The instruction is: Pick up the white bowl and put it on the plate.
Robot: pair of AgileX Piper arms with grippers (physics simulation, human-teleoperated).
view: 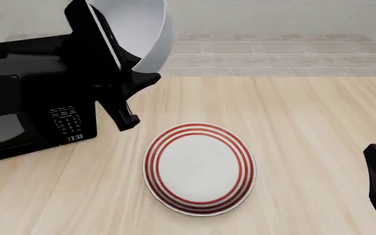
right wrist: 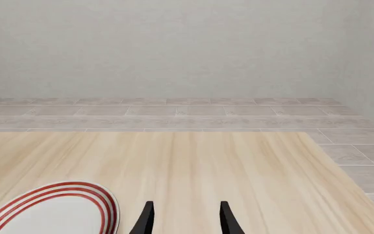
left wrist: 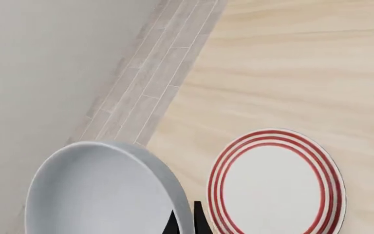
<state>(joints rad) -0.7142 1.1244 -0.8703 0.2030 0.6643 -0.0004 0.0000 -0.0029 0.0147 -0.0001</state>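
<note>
My left fingers (left wrist: 185, 222) are clamped on the rim of the shiny round white bowl (view: 139, 29), holding it tipped up high above the wooden counter (view: 305, 122), beside the black microwave (view: 25, 98). The flat round plate with red rings (view: 199, 168) lies on the counter below. My right fingers (right wrist: 185, 219) are apart and hold nothing.

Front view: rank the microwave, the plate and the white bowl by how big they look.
1. Microwave, largest, though partly cut off.
2. Plate.
3. White bowl, smallest as seen, but it is raised, tilted, cropped at the top and partly hidden by the left arm, so unsure.
</note>
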